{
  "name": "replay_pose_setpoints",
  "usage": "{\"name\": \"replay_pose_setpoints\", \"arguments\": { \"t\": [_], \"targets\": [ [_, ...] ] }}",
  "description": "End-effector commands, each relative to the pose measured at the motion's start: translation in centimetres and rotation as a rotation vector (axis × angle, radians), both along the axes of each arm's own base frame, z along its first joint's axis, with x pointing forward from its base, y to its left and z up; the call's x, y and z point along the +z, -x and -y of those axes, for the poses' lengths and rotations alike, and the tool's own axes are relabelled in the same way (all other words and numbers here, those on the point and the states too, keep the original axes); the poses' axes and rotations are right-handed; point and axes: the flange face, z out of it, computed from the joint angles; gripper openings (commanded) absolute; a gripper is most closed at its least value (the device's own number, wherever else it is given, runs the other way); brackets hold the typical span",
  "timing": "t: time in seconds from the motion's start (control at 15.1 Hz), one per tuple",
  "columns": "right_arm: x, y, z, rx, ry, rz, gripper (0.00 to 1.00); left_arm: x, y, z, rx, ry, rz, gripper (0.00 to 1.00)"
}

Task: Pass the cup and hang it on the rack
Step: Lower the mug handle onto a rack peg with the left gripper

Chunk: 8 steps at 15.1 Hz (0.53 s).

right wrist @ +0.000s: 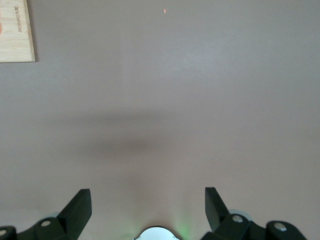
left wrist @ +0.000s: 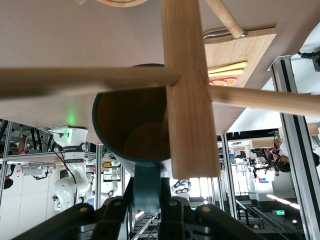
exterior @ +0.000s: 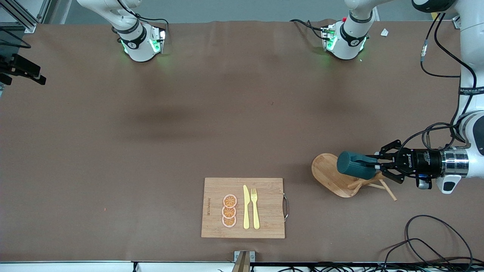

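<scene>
While the right arm waits high near its base, we see the brown bench [exterior: 151, 132] spread wide under both robots. The cutting board [exterior: 215, 189] lies at about six o'clock on the bench, close to the front camera's edge, and carries three orange slices [exterior: 229, 210], a yellow knife [exterior: 246, 207] and a yellow fork [exterior: 255, 209]. At roughly four o'clock, toward the left arm's end, stands the rack [exterior: 329, 173], its oval base flat on the bench and its pegs spreading from the central post.

We find the left gripper [exterior: 372, 165] held level over the rack, its fingers closed on the handle of the cup [exterior: 353, 165]. The cup lies on its side in the air above the rack's base, its mouth turned toward the gripper. In the left wrist view the cup [left wrist: 125, 125] shows its dark brown interior just beside the post [left wrist: 187, 85], with one peg [left wrist: 75, 80] crossing over its rim.

The right gripper [right wrist: 148, 205] hangs over bare bench, its fingers [right wrist: 80, 205] spread wide apart and holding nothing.
</scene>
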Motion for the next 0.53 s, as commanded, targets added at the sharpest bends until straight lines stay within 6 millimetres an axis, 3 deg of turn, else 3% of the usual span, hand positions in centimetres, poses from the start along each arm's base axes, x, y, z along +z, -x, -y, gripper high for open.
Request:
{"name": "replay_pose_setpoints", "arguments": {
  "t": [0.0,0.46],
  "targets": [
    [0.27,0.74,0.36,0.009,-0.009,0.002,1.0,0.18,-0.24,0.08,-0.014,0.042,0.035,0.02],
    [0.57,0.63,0.38,0.011,0.0,0.017,1.0,-0.63,-0.18,-0.6,-0.021,0.057,0.045,0.06]
  ]
}}
